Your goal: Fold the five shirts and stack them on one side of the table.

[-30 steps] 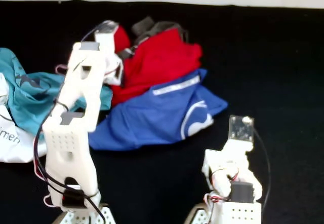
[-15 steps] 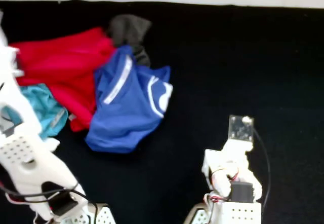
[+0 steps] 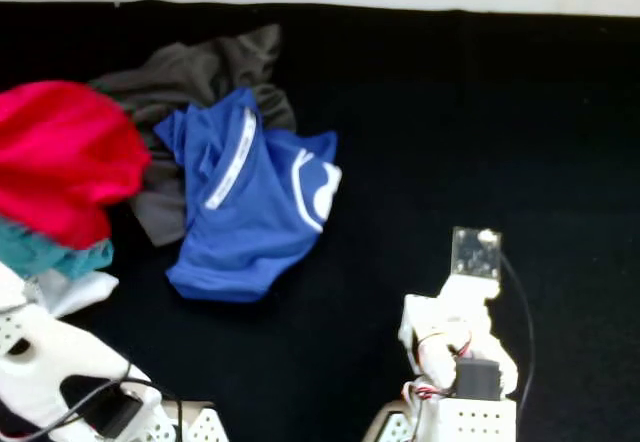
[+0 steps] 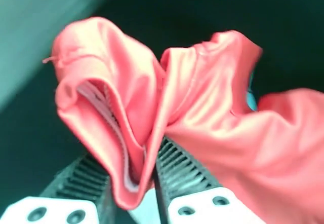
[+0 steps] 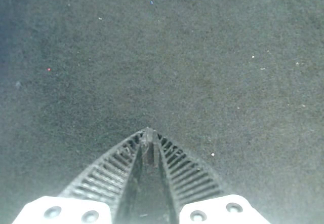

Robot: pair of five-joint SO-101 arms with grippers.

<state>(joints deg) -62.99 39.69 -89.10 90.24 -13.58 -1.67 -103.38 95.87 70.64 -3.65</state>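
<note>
Shirts number five, all toward the left of the worktop (image 3: 480, 112). One red shirt (image 3: 65, 157) hangs bunched above one teal shirt (image 3: 45, 254) and one white shirt (image 3: 75, 287), pinched in the left end effector (image 4: 139, 158). One blue shirt (image 3: 250, 202) lies on one grey shirt (image 3: 200, 77). The right end effector (image 5: 147, 133) is pressed together over bare cloth.

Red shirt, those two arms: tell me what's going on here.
The left arm has its jaws shut on the red shirt, holding it up at the left of the table above the teal shirt and white shirt. The blue shirt lies crumpled on the grey shirt. The right arm sits apart, jaws shut over bare table. Nothing is folded.
</note>
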